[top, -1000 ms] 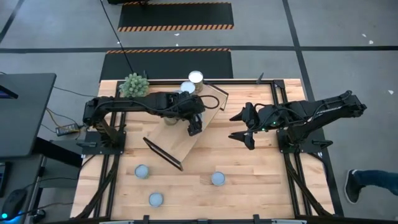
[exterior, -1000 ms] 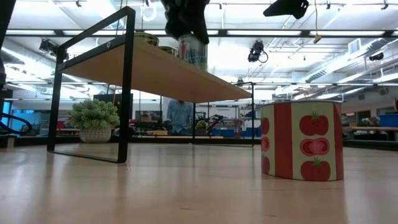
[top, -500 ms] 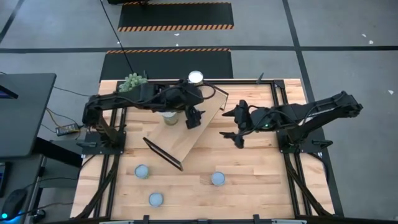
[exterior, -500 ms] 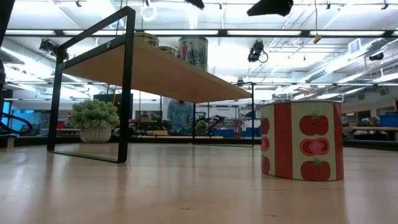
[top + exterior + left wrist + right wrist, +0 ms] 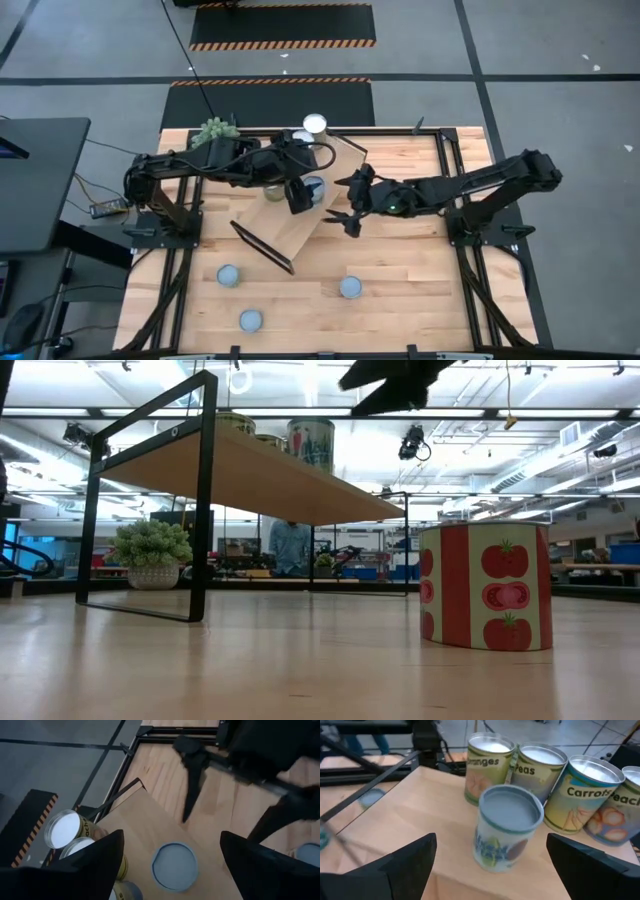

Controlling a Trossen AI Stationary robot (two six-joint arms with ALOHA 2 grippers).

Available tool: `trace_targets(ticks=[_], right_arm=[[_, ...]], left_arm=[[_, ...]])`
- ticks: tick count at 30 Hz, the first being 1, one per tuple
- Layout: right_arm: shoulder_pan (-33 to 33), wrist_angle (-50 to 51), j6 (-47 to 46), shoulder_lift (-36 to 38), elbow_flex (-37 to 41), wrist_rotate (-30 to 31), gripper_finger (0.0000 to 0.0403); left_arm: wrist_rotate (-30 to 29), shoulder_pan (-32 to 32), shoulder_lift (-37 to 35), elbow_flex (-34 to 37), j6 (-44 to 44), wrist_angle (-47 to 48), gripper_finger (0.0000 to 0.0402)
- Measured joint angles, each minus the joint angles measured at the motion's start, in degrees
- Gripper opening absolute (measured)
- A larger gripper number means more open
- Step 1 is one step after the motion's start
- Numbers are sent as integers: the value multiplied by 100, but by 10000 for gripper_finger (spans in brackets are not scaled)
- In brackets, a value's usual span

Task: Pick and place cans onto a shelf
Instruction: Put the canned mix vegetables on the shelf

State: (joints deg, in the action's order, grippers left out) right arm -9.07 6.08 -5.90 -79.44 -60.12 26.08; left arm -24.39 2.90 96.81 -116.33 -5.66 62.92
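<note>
Cans (image 5: pixel 507 827) look rigid, smooth and slippery, so we grip across the round sides; five stand on the shelf (image 5: pixel 300 225), three near the desk's (image 5: pixel 420 290) front edge, while our left claw (image 5: pixel 297 196) and right claw (image 5: pixel 345 203) hover spread and empty.

Labels read "Oranges" on one can (image 5: pixel 489 768), "Peas" (image 5: pixel 536 772), "Carrots" (image 5: pixel 580 794) and "Peach" (image 5: pixel 619 806) on others.

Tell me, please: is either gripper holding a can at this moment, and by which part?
Nothing is held. The left gripper and the right gripper are both open above the shelf; the blue-rimmed can stands free.
</note>
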Motion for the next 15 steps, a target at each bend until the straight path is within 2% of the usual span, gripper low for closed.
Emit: trace_targets(ticks=[10, 15], right_arm=[[147, -826, -299, -773, 0, 522, 390], [149, -1166, -436, -1076, 0, 1023, 390]], left_arm=[[-43, 32, -42, 2, -71, 50, 334], [-195, 30, -179, 2, -69, 31, 334]])
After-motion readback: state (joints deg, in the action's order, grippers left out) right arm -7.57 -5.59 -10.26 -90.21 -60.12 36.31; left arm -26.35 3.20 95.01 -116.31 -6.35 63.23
